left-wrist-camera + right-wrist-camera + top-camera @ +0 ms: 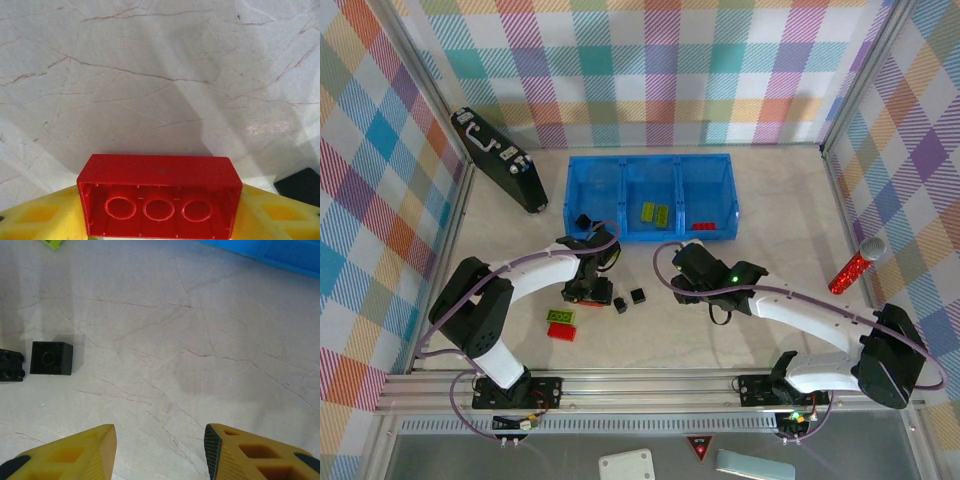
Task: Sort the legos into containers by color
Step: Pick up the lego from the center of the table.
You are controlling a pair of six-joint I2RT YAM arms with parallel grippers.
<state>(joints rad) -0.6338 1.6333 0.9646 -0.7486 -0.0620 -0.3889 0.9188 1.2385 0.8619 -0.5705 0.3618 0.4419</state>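
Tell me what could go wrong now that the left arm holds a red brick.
The compartment holding red is rightmost; the carry may cross the right end effector. The brick is pinched by its ends in the left end effector and could twist loose. Black bricks lie close by and could get knocked.

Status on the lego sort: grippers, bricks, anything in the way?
Left gripper shut on red brick. Right gripper open, empty. Blue tray partly filled; black bricks and green brick loose on table. Nothing blocking tray.
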